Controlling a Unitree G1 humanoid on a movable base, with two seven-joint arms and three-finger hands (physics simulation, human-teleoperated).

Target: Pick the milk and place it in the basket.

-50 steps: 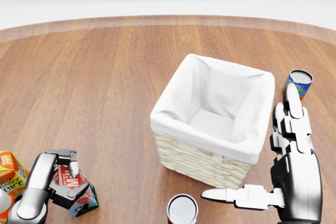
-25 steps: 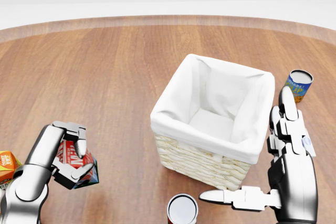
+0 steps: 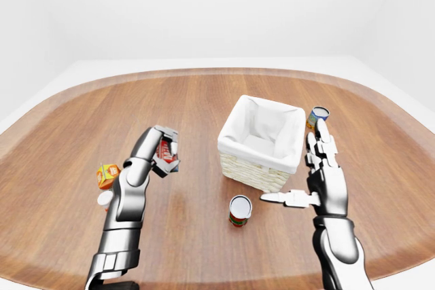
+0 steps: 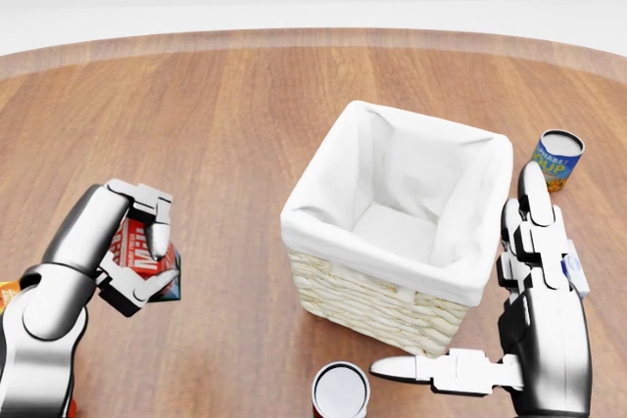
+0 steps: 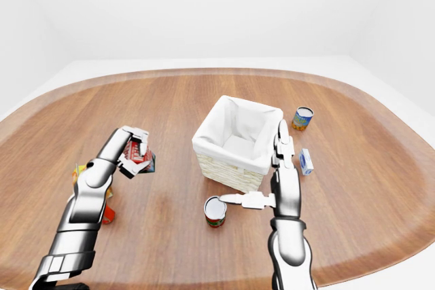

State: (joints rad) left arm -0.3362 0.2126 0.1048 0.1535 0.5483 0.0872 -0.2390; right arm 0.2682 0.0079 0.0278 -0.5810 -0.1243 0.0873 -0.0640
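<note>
Head view: left hand grips milk, lifted beside basket.

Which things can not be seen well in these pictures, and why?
- Milk: mostly hidden by the left hand in every view.
- Orange carton: cut by the left edge in the head view; label too small elsewhere.
- Small blue box: only the right-eye view shows it whole, the head view just a part; too small to identify.
- Basket floor: partly hidden by its liner.

table: showing smooth, satin wood grain
basket: showing rough pale wicker
liner: looking like matt white cloth
hands: gleaming as glossy metal
</note>
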